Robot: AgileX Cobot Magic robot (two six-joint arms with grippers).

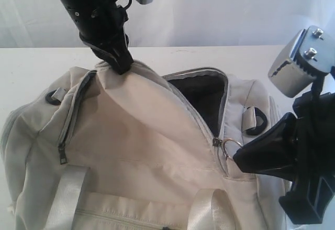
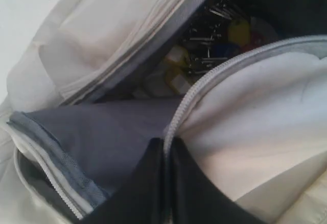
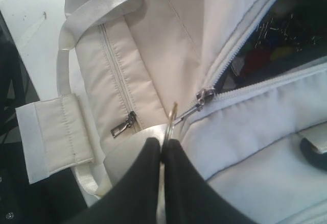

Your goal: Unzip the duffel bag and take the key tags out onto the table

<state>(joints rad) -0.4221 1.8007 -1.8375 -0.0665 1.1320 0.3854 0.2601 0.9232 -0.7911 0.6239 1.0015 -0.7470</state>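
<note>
Now your cream-beige duffel bag point(image 1: 146, 135) sits on the white table point(image 1: 31, 62), grey main zipper mostly open. Your left gripper point(image 2: 166, 143) pinches its raised zipper edge; your right gripper point(image 3: 163, 143) clamps the metal pull ring point(image 3: 172, 116). Yellow, blue and red key tags point(image 2: 230, 38) lie inside, just beyond the left fingertips.

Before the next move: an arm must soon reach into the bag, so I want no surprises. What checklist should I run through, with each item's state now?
1. Main zipper of the duffel bag opened: ok, it gapes wide.
2. The left gripper shut on the bag's flap edge: ok.
3. The right gripper shut on the zipper ring: ok.
4. The key tags visible through the opening: ok.
5. A gripper free to reach in: not ok, both are gripping.
6. Key tags out on the table: not ok, they are inside the bag.
</note>
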